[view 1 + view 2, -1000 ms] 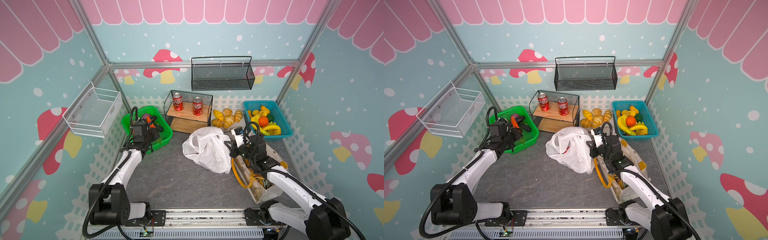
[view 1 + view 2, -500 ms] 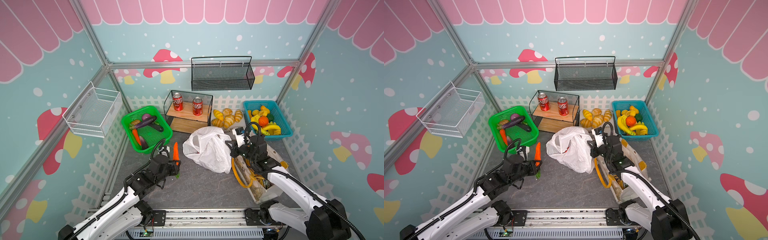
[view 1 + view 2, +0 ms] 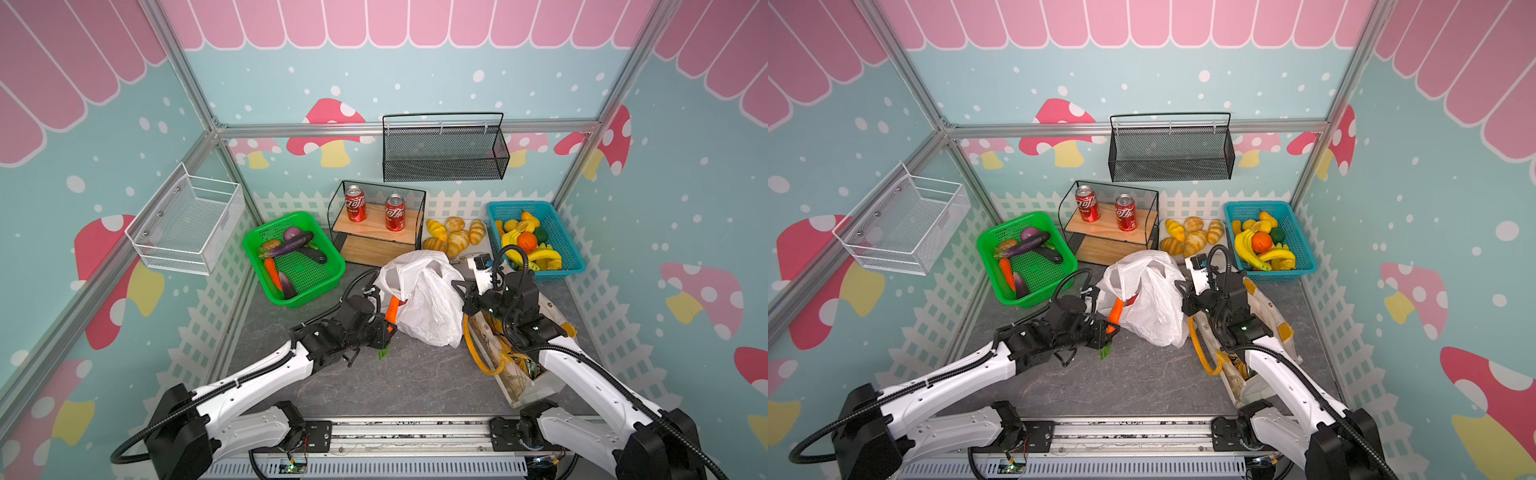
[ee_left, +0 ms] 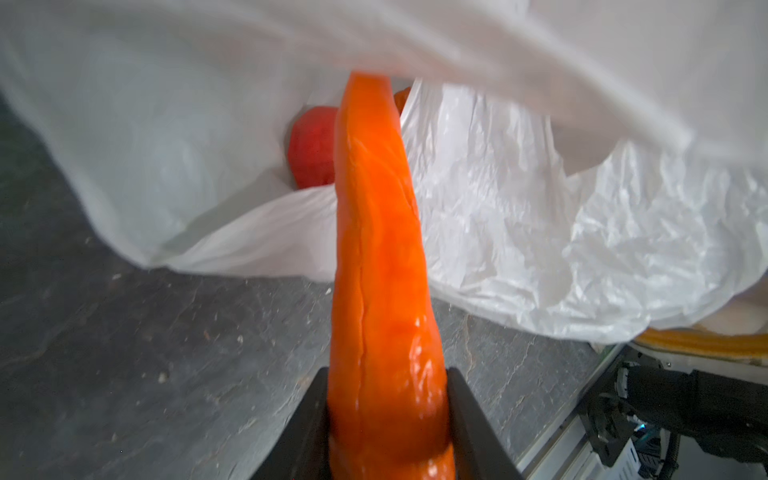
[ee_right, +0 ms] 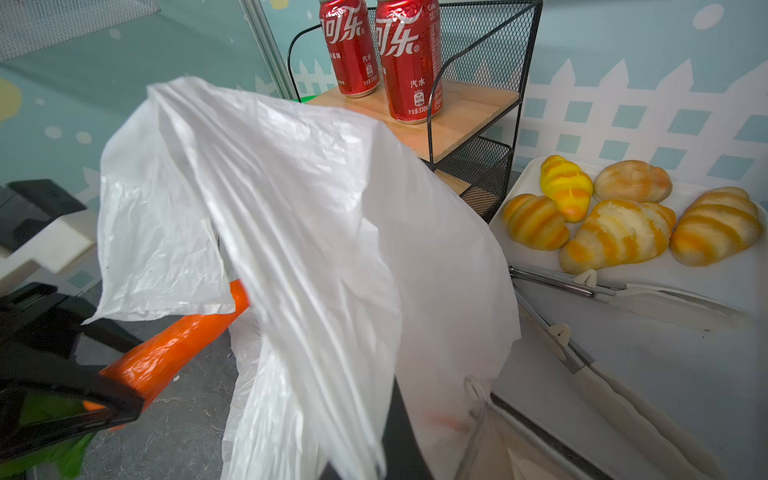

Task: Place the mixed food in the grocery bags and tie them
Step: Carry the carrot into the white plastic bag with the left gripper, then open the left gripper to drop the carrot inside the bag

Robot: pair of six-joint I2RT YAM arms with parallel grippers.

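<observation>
Your left hand (image 3: 388,328) grasps the carrot (image 4: 378,249), tip inside the white plastic bag (image 3: 428,299); your right hand (image 3: 459,289) clenches the bag's edge.

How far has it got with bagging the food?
Done: a red vegetable lies inside the white plastic bag. In hand: the left gripper pokes a carrot into its mouth, which the right gripper holds up. Left: eggplants in the green basket; no bag tied.
</observation>
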